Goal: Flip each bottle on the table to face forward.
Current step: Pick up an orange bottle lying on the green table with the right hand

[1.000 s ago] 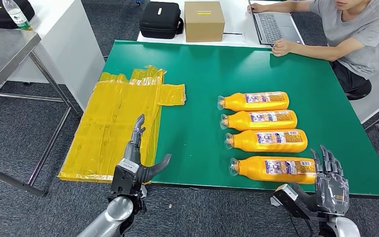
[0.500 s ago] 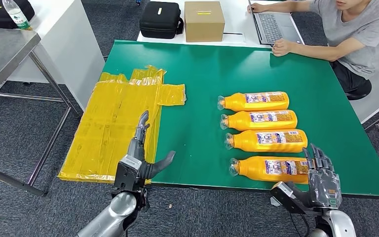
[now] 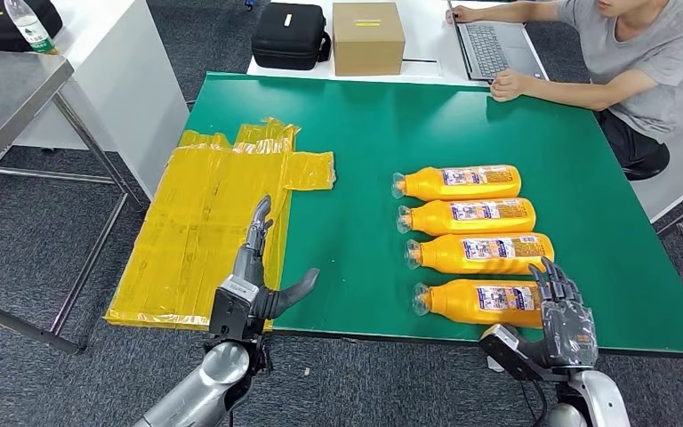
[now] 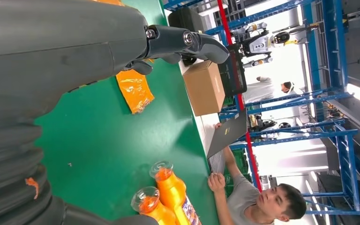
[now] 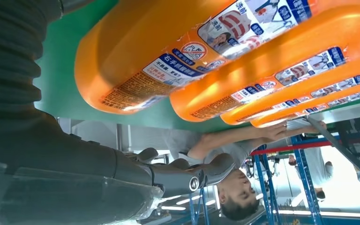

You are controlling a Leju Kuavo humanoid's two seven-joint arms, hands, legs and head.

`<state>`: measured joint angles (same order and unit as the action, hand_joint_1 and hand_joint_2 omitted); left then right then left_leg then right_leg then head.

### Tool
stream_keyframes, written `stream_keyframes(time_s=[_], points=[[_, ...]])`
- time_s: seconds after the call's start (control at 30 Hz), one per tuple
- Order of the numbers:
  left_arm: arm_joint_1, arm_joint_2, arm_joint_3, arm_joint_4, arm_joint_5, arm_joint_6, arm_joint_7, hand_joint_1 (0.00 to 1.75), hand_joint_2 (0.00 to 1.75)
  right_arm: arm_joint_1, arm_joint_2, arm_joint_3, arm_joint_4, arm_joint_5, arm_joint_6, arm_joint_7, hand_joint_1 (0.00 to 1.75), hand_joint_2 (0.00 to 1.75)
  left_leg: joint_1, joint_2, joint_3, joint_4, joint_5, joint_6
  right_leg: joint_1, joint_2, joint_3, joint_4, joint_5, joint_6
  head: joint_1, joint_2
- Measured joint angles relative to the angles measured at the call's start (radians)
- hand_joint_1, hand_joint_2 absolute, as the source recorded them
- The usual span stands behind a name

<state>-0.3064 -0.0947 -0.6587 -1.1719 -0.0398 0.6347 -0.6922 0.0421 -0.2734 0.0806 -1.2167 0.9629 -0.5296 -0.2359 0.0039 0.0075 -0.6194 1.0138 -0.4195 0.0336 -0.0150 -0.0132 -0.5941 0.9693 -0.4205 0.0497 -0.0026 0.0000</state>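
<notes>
bottles: four orange bottles lie on their sides in a row on the green tabletop (image 3: 365,133), right half, caps pointing toward the left edge, labels up
nearest bottle (image 3: 480,302): close to the front edge, base end just beside the right hand
second bottle (image 3: 480,253): next one back, almost touching its neighbours
third bottle (image 3: 467,215): same lay
far bottle (image 3: 456,182): end of the row, toward mid-table
right hand (image 3: 565,316): at the front edge by the nearest bottle's base, fingers spread wide, nothing in it (contact with the bottle can't be told)
left hand (image 3: 253,280): over the front-left corner, fingers straight, thumb out, holding nothing
yellow sheet (image 3: 213,213): crinkled plastic draped over the left edge
cardboard box (image 3: 367,37): on the white table beyond the far edge, beside a black case (image 3: 290,36)
person (image 3: 640,53): seated past the far right corner, hands at a laptop (image 3: 491,40)
</notes>
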Motion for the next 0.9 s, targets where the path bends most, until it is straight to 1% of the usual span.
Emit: stream_keyframes(time_s=[0.37, 0.57, 0.73, 0.9], points=[[-0.006, -0.001, -0.002, 0.006, 0.003, 0.0, 0.0, 0.0, 1.75, -0.014, 0.0, 0.014, 0.035, -0.002, -0.003, -0.004, 0.0, 1.75, 0.0, 0.0, 0.0, 0.0, 0.0, 0.0, 0.0, 0.0, 0.0, 0.0, 0.0, 0.0, 0.0, 0.0], [-0.013, -0.002, -0.008, 0.009, 0.014, 0.007, -0.005, 0.0, 1.75, -0.027, -0.005, 0.033, 0.067, -0.013, -0.031, -0.006, 0.0, 1.75, 0.0, 0.0, 0.0, 0.0, 0.0, 0.0, 0.0, 0.0, 0.0, 0.0, 0.0, 0.0, 0.0, 0.0], [-0.014, -0.003, -0.01, 0.011, 0.025, 0.018, -0.006, 0.0, 1.75, -0.043, -0.026, 0.066, 0.086, 0.035, -0.032, 0.046, 0.0, 1.75, 0.0, 0.0, 0.0, 0.0, 0.0, 0.0, 0.0, 0.0, 0.0, 0.0, 0.0, 0.0, 0.0, 0.0], [-0.014, -0.003, -0.01, 0.011, 0.033, 0.013, -0.006, 0.0, 1.75, -0.056, -0.066, 0.099, 0.09, 0.162, 0.038, 0.136, 0.0, 1.75, 0.0, 0.0, 0.0, 0.0, 0.0, 0.0, 0.0, 0.0, 0.0, 0.0, 0.0, 0.0, 0.0, 0.0]])
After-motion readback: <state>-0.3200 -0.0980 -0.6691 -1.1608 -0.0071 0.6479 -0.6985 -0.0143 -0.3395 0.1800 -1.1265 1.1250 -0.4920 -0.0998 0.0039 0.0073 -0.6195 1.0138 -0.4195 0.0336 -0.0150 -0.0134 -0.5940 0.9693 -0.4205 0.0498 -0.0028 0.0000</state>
